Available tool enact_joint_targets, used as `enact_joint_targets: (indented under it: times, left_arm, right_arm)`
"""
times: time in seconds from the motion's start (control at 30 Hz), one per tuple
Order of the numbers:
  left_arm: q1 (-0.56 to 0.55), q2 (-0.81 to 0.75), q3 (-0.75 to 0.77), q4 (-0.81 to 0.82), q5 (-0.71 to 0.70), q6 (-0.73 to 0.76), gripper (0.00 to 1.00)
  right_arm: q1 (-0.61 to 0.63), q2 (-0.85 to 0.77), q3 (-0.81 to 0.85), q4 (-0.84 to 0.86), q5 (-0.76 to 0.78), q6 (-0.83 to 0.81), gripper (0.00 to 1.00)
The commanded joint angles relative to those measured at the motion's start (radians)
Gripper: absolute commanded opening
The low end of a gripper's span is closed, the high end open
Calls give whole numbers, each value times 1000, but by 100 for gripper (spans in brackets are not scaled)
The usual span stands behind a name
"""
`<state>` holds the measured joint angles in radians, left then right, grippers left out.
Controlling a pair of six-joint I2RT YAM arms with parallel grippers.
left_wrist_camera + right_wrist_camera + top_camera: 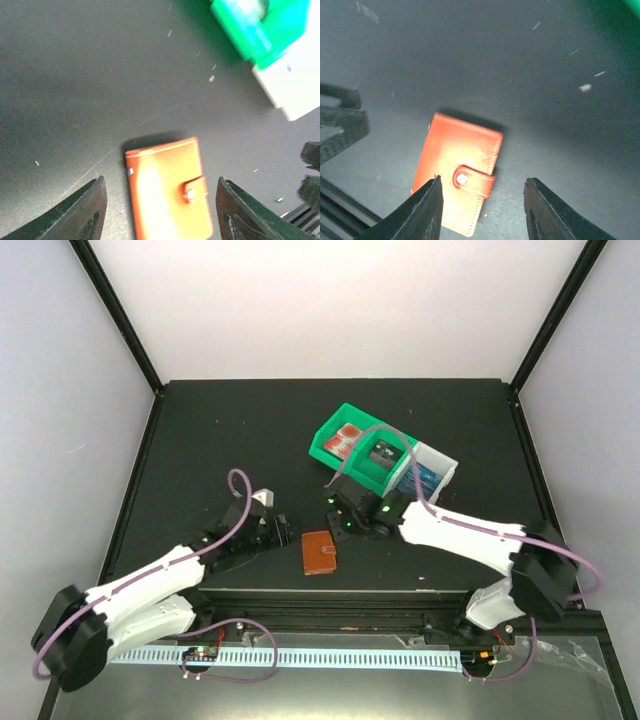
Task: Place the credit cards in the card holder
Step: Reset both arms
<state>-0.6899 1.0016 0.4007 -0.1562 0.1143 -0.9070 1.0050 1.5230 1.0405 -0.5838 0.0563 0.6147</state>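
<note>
While the card holder (319, 552) lies snapped closed on the black table (220, 440), the left gripper (161, 182) and right gripper (484, 181) hover close on either side of it, both with fingers spread and empty. The credit cards (348, 438) sit in the green bin (322, 448) and grey bin (447, 464) behind.

Cannot read any text, brand, number or sign in any of the three views. Can make out only pale marks on the red credit cards (348, 439) in the green bin (324, 447), too small to read from above. Can find no legible stamp or lettering on the card holder (457, 172) either, blurred as it is in both wrist views.
</note>
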Motion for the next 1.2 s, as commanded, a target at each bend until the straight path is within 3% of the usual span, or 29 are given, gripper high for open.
enact_joint_targets:
  times: [0.0, 0.2, 0.43, 0.67, 0.93, 1.17]
  left_arm:
    - [14, -171, 75, -198, -130, 84, 67]
    - [19, -419, 167, -379, -255, 200, 98]
    - [19, -616, 336, -518, -332, 318, 99]
    - [19, -732, 435, -618, -447, 398, 99]
    - [19, -829, 520, -702, -543, 454, 99]
    - [19, -862, 538, -770, -567, 453, 99]
  right_arm:
    - [-16, -170, -24, -91, 262, 19, 49]
    - [-30, -457, -86, -204, 552, 9, 68]
    - [-47, -791, -104, -360, 708, 49, 89]
    - [-46, -1049, -77, -464, 791, 48, 93]
    - [-46, -1181, -18, -555, 856, 71, 98]
    - [-46, -1170, -16, -560, 855, 77, 100]
